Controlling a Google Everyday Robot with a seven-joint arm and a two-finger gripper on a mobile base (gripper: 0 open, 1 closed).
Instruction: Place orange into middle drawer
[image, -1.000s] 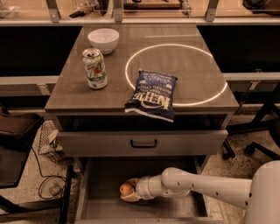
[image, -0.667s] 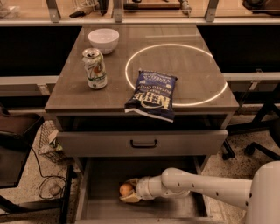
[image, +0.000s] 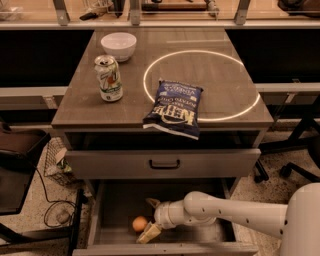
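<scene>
The orange (image: 139, 223) lies on the floor of the open middle drawer (image: 116, 206), near its front. My gripper (image: 150, 218) is inside the drawer, just right of the orange, reaching in from the right on the white arm (image: 225, 212). Its fingers (image: 149, 233) are spread apart, one behind and one in front of the orange's right side. The orange rests on the drawer floor and is not clamped.
The upper drawer (image: 165, 163) with a black handle is slightly out above the gripper. On the tabletop stand a white bowl (image: 119, 45), a soda can (image: 109, 78) and a blue chip bag (image: 175, 106). A wire basket (image: 59, 162) and cables lie on the floor at left.
The fingers have spread apart and the orange now sits a little lower and further left on the drawer floor, free of the grip. The arm has barely moved.
</scene>
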